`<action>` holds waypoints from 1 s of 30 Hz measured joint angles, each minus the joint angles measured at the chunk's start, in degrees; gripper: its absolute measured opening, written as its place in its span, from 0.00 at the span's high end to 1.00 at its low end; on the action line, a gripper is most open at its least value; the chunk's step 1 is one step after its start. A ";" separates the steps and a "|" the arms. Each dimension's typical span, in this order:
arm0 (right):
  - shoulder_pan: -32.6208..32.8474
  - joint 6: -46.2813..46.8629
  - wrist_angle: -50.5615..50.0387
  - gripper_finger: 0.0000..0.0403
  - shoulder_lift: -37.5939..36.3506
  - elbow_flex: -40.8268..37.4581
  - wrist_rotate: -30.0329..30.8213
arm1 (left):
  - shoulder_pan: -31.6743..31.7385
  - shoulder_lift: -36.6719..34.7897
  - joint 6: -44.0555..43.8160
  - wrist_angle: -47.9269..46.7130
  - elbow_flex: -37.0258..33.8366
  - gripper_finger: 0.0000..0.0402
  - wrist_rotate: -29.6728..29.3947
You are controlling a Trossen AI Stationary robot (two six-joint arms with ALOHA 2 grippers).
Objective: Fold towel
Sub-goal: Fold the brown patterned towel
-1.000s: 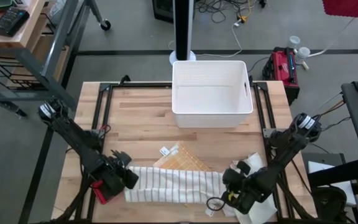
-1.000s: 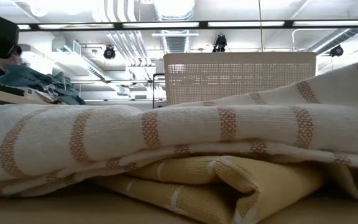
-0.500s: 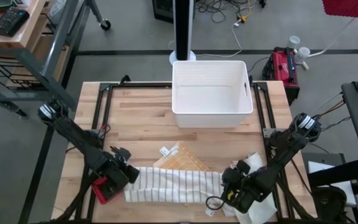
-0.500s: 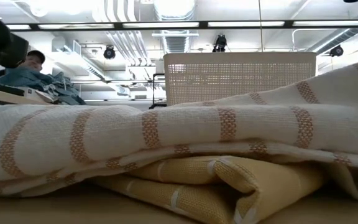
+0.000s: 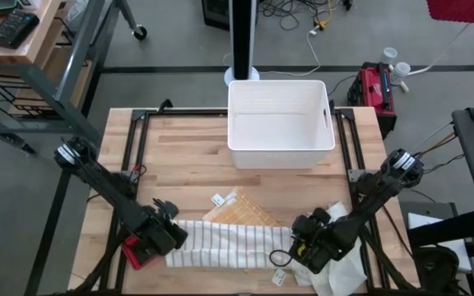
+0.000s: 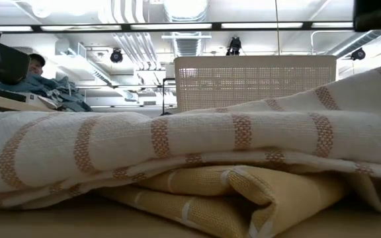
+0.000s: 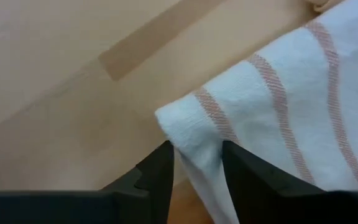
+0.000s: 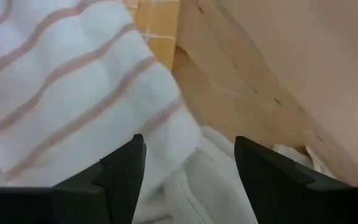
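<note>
The left end effector (image 7: 197,171) sits low over the wooden desk (image 7: 61,81), its two dark fingers (image 7: 157,174) parted around the corner of the white towel (image 7: 278,112) with reddish stripes. A fold of cloth runs down between the fingers.

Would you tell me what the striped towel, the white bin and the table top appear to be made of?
Striped towel: woven cloth, likely cotton; visible weave, soft folds.
White bin: probably plastic; smooth, matte, moulded walls.
Table top: wood, butcher-block look; jointed light planks with grain.
</note>
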 joint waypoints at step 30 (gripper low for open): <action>-4.01 -11.80 4.63 1.00 -6.74 -3.98 3.63 | -0.02 -7.64 6.77 -4.18 0.22 1.00 -7.50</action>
